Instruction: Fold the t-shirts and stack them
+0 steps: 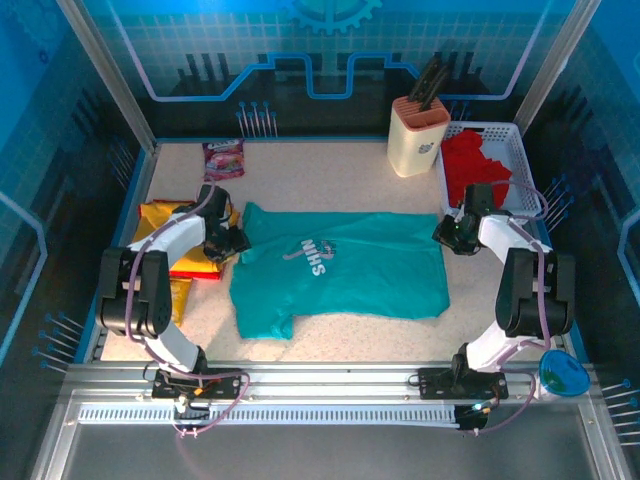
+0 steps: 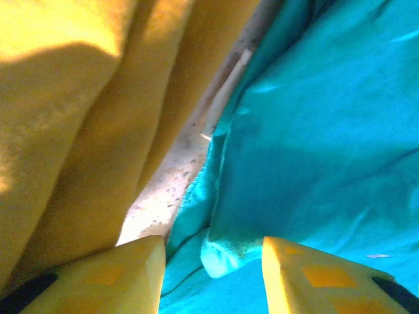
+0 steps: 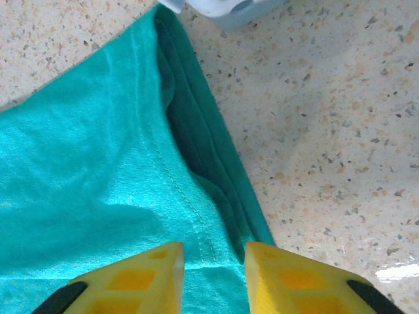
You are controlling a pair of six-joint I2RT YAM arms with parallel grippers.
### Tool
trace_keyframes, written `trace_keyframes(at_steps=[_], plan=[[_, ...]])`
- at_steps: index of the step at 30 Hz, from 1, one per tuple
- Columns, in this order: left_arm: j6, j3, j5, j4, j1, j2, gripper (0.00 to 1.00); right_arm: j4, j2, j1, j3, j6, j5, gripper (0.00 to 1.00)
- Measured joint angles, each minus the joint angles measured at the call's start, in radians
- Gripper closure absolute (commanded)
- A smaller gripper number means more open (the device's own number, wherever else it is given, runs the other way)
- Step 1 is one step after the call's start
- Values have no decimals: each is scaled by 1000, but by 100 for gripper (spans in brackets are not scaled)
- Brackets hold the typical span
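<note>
A teal t-shirt [image 1: 340,270] with a white chest print lies spread flat in the middle of the table. My left gripper [image 1: 232,240] is at its upper left corner, jaws open over a small fold of teal cloth [image 2: 314,150], with the left gripper's gap [image 2: 213,247] not pinching it. A yellow t-shirt [image 1: 165,215] lies folded just left of it, seen close as yellow cloth [image 2: 65,131]. My right gripper [image 1: 452,232] is at the shirt's upper right corner, open, and the stitched hem [image 3: 85,176] lies flat in the right gripper's gap [image 3: 214,252]. A red t-shirt [image 1: 470,165] sits in the basket.
A white basket [image 1: 520,150] stands at the back right, its corner [image 3: 222,8] close to the right gripper. A beige knife block [image 1: 418,135] stands beside it. A pink snack packet [image 1: 222,158] lies at the back left, an orange one [image 1: 180,295] by the left arm.
</note>
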Motion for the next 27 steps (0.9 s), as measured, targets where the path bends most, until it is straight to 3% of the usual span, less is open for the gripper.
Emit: trace_keyframes(at_steps=[3, 10, 13, 16, 21, 27], plan=[[16, 2, -26, -16, -30, -18, 60, 0, -5, 0, 0, 0, -4, 68], [62, 76, -109, -8, -292, -53, 74, 2, -17, 0, -1, 1, -22, 57], [76, 92, -131, 9, -348, -14, 73, 4, -28, 0, -8, 2, -30, 51], [96, 105, -173, 31, -376, 65, 68, 4, -32, 0, -11, -2, -42, 47], [130, 113, -261, 54, -401, 169, 68, 5, -38, 0, -13, -3, -51, 46], [157, 123, -307, 76, -406, 181, 71, 13, -39, 0, -18, -3, -70, 46]])
